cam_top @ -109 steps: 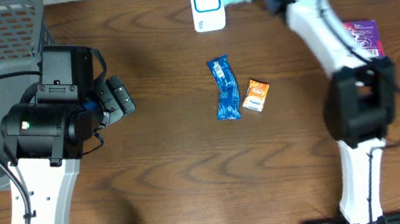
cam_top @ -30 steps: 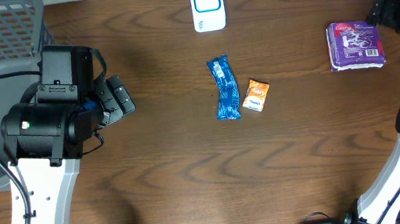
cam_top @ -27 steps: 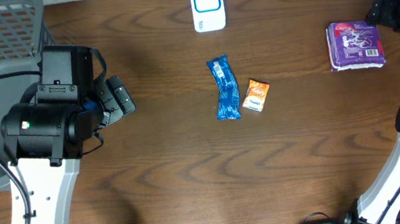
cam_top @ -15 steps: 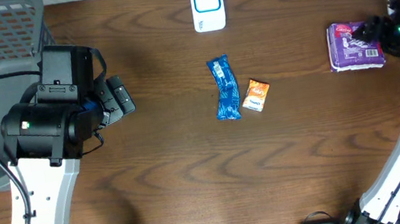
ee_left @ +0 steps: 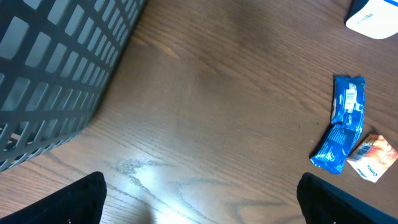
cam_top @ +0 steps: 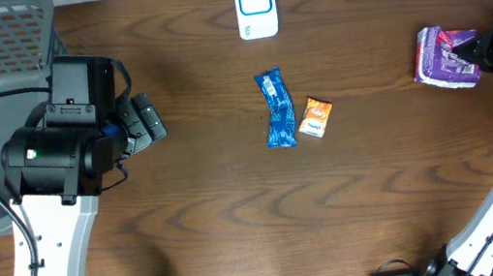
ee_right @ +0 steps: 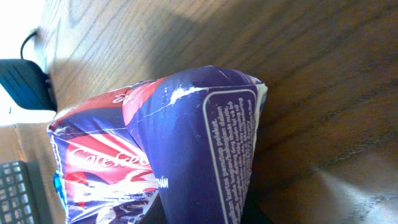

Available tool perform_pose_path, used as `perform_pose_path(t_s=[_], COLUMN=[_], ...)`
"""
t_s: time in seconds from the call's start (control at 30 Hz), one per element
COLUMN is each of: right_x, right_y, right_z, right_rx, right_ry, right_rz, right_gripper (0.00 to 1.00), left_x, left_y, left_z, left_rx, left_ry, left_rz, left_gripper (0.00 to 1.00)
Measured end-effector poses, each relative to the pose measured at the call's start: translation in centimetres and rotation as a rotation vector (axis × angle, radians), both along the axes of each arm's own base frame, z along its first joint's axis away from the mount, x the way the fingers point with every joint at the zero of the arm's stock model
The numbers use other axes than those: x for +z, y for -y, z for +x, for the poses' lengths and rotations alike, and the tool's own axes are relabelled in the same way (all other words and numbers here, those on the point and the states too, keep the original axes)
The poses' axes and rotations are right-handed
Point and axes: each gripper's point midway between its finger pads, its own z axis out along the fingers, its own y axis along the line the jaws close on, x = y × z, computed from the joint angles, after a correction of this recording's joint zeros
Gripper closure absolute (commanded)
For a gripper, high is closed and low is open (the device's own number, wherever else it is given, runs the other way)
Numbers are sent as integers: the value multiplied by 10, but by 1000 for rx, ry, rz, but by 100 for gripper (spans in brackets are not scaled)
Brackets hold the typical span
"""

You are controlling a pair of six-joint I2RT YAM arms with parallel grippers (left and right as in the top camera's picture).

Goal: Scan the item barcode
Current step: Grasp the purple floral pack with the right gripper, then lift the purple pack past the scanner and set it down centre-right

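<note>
Leftward of purple pack (cam_top: 445, 57), blue wrapper (cam_top: 275, 107) adjoins orange packet (cam_top: 317, 118) (near scanner (cam_top: 255, 4)).

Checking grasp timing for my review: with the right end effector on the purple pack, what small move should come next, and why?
Probably lift the purple pack slightly: the right end effector looks pinched on its bunched edge, and the scanner sits far across the table.
</note>
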Motion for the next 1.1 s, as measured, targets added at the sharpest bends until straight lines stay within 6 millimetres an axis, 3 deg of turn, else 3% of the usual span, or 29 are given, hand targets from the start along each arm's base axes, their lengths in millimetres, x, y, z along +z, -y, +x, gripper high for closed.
perform_pose_path(t_s=[0.13, 0.27, 0.4, 0.47, 0.53, 0.6, 0.73, 0.97, 1.1], right_x=[27, 94, 169, 194, 207, 207, 181, 88, 54], right_y=[-3, -10, -34, -47, -59, -68, -77, -95, -118], right_z=[4, 11, 12, 12, 13, 14, 20, 26, 26], right_rx=[9, -20, -95, -139, -175, -202, -212, -34, 59], right_ry=[7, 31, 57, 61, 43, 0, -122, -340, -359], right_rz=[-116, -370, -682, -828, -976, -1123, -1397, -1664, -1687], right_gripper=[93, 93, 94, 92, 92, 92, 91, 81, 43], left_x=[0, 0, 0, 0, 0, 0, 0, 0, 0], left_y=[0, 0, 0, 0, 0, 0, 0, 0, 0], left_z=[0, 0, 0, 0, 0, 0, 0, 0, 0], left_rx=[0, 0, 0, 0, 0, 0, 0, 0, 0], left_ry=[0, 0, 0, 0, 0, 0, 0, 0, 0], left_rz=[0, 0, 0, 0, 0, 0, 0, 0, 0], left_gripper=[2, 2, 2, 2, 2, 2, 2, 2, 2])
